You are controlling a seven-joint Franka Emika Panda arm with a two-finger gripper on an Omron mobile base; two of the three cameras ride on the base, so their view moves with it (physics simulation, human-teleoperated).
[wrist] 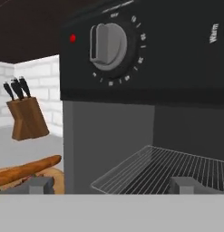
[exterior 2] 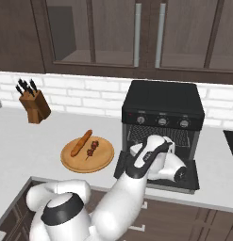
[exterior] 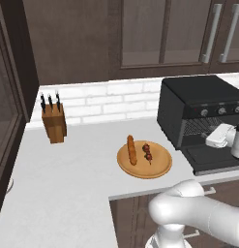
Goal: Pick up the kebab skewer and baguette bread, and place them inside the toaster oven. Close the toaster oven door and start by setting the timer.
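The black toaster oven [exterior: 198,104] stands at the counter's right. Its door [exterior: 215,159] lies folded down flat, and the wire rack [wrist: 168,166] inside is bare. Left of the oven, a round wooden plate [exterior: 159,167] carries the orange-brown baguette [exterior: 131,149] and, beside it, the short kebab skewer [exterior: 147,151]. In the right base view they appear as the baguette [exterior 2: 81,142] and skewer [exterior 2: 92,149]. My gripper [wrist: 113,185] hovers over the lowered door, just before the oven mouth. It is open, with nothing between its fingertips [wrist: 38,185]. The oven's left knob [wrist: 108,45] is close above.
A wooden knife block [exterior: 53,122] stands against the white brick wall at the back left. Dark wall cabinets hang above the counter. A tall dark cabinet closes off the left side. In the hand view, the baguette [wrist: 27,168] lies low on the left.
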